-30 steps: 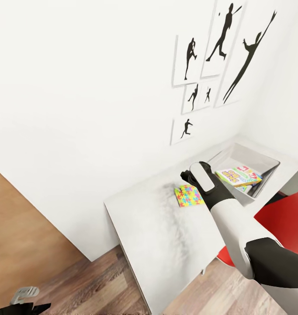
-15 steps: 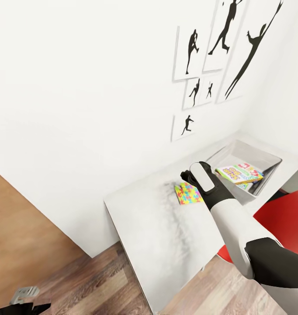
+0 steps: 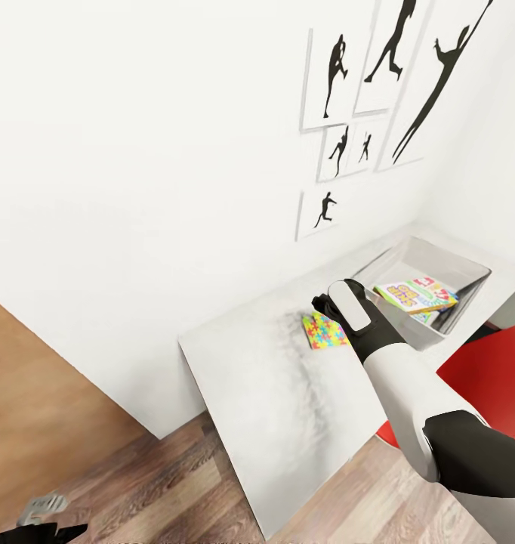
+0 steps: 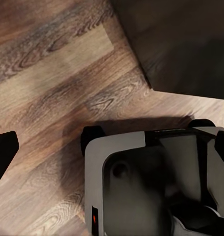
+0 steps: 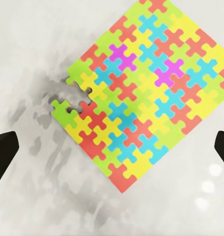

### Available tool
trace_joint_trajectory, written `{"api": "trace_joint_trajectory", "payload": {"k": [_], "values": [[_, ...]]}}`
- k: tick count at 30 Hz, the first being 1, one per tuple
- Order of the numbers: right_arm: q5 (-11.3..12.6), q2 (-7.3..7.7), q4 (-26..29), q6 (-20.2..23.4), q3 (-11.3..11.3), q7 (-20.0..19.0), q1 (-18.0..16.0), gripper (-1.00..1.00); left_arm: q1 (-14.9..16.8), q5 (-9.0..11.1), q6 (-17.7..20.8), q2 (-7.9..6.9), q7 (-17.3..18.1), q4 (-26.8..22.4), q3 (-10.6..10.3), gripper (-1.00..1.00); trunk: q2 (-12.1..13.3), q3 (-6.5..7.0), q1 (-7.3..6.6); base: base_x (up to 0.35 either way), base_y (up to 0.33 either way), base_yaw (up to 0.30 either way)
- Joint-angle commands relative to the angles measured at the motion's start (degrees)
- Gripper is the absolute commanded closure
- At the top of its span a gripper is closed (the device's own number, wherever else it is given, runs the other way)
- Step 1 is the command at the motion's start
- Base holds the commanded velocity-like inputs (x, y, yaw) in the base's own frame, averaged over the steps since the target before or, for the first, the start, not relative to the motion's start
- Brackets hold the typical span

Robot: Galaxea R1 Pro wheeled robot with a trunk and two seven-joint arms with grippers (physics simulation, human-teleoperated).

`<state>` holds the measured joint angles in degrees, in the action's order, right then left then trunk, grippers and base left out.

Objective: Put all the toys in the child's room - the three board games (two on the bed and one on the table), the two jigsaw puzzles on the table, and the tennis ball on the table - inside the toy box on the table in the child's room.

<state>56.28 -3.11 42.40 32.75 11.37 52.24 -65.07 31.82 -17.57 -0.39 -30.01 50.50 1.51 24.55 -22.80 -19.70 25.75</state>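
A colourful jigsaw puzzle [image 3: 323,332] lies flat on the white table [image 3: 265,400], close to the wall. My right gripper [image 3: 325,308] hovers just above it. In the right wrist view the puzzle [image 5: 146,93] lies under the open gripper [image 5: 112,152], whose dark fingertips [image 5: 3,152] stand wide apart and hold nothing. The clear toy box [image 3: 469,273] stands at the table's far right end with bright board games [image 3: 416,295] inside. My left gripper [image 3: 42,508] hangs low over the floor, open and empty [image 4: 112,152].
A red chair [image 3: 491,378] stands by the table's right side, beside my right arm. Framed black silhouette pictures [image 3: 378,91] hang on the white wall. Wood floor [image 3: 137,483] runs in front of the table. The robot's grey base [image 4: 151,182] lies under the left gripper.
The whole view has shifted a little, so the table, toy box and pictures sit slightly higher in frame. The right gripper stays over the puzzle, still open.
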Motion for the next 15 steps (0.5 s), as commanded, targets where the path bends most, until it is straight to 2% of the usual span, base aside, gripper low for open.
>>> {"api": "trace_joint_trajectory", "payload": {"k": [1, 8, 15], "values": [[0.3, 0.03, 0.0, 0.2, 0.2, 0.4, -0.1, -1.00, 0.1, -0.4, 0.0, -0.05, 0.1, 0.2, 0.5, -1.00, -0.1, -0.20, 0.03, 0.000, 0.000, 0.000], [0.3, 0.09, 0.0, 0.2, 0.0, 0.3, -0.1, -1.00, 0.1, -0.5, 0.0, 0.35, 0.1, 0.2, 0.5, -1.00, -0.1, -0.86, 0.03, 0.000, 0.000, 0.000], [0.3, 0.20, 0.4, 0.2, -0.4, -2.1, -0.2, -1.00, 0.1, -0.5, 0.0, 0.93, 0.0, 0.2, 0.5, -1.00, -0.1, -1.53, 0.03, 0.000, 0.000, 0.000]]}}
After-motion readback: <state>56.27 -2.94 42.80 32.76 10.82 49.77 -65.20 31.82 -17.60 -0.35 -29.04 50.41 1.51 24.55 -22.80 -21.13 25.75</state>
